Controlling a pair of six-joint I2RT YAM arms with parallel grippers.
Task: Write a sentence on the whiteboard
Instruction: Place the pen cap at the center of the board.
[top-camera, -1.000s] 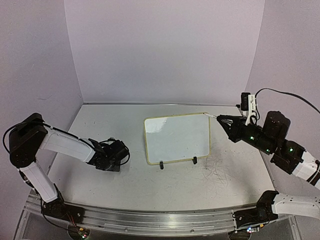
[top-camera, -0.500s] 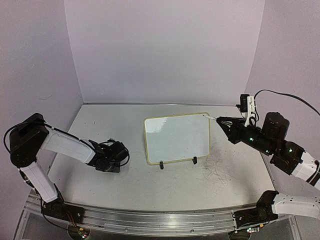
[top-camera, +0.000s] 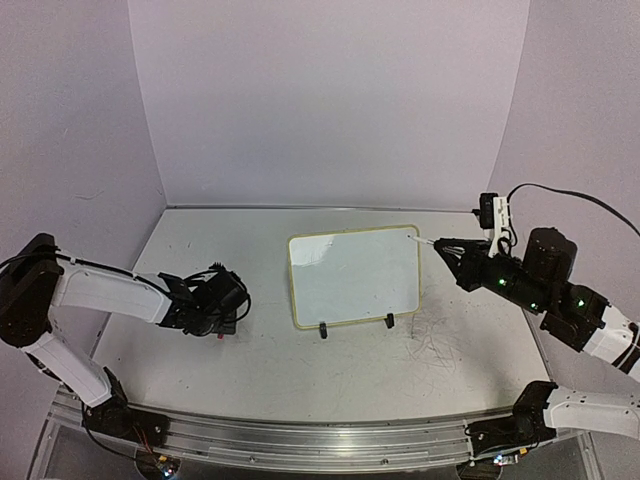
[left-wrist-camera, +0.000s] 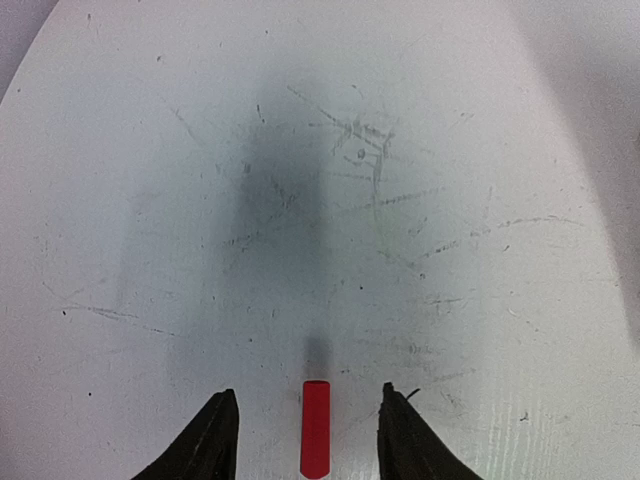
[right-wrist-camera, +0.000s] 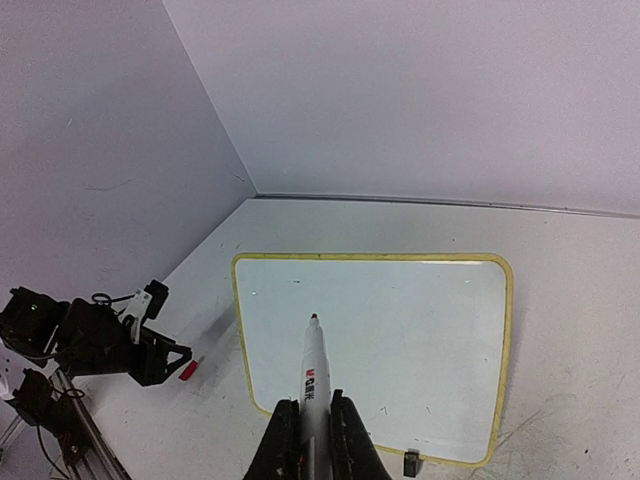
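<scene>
Whiteboard (top-camera: 355, 278) mid-table (top-camera: 300, 370), feet at near edge | right claw (right-wrist-camera: 311, 415) clamped on marker (right-wrist-camera: 313, 375), tip by board's far right corner, contact unclear | left claw (left-wrist-camera: 308, 396) half spread, low over table, red cap (left-wrist-camera: 315, 432) loose between fingers, untouched

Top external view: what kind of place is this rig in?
Probably a lab robot cell: plain lilac walls box in a scribble-marked white tabletop, the left arm and right arm mount on an aluminium rail, with a small whiteboard as prop.
</scene>
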